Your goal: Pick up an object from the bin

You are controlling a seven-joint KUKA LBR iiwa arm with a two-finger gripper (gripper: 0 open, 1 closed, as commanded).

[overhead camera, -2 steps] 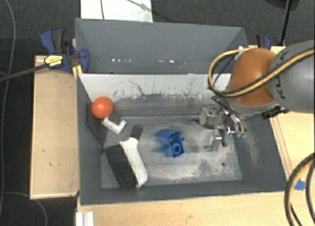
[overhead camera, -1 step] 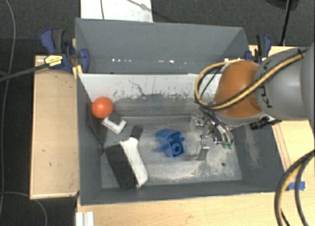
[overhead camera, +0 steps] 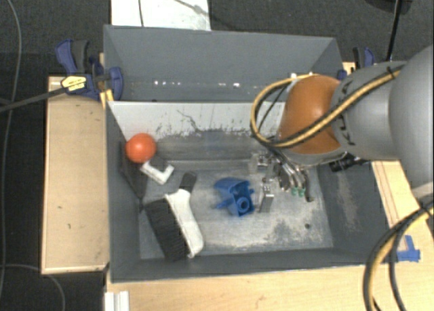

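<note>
In the grey bin [overhead camera: 224, 66], near the left wall and toward the back, sits an orange ball [overhead camera: 141, 148], round and smooth. Just in front of it lies a small white bar [overhead camera: 158, 173], tilted. Toward the front left corner lies a brush [overhead camera: 174, 225], its black bristle block along the left side and its white handle along the right, the whole set at a slant with the handle end pointing toward the back. Near the middle of the floor lies a blue piece [overhead camera: 234, 196] of plastic. It is irregular in shape, with a flat, wing-like part reaching left and back and a short round tube with a dark opening at its front right. It lies apart from the brush and well clear of every wall. Just to its right the gripper [overhead camera: 279, 196] hangs low over the floor, close beside the blue piece's tube end; whether it touches the piece, and whether it is open or closed, I cannot tell. Above it is the orange cover [overhead camera: 308, 116] at the wrist, looped by yellow-and-black cables [overhead camera: 298, 137], and the grey arm [overhead camera: 400, 113] runs off past the right wall.
</note>
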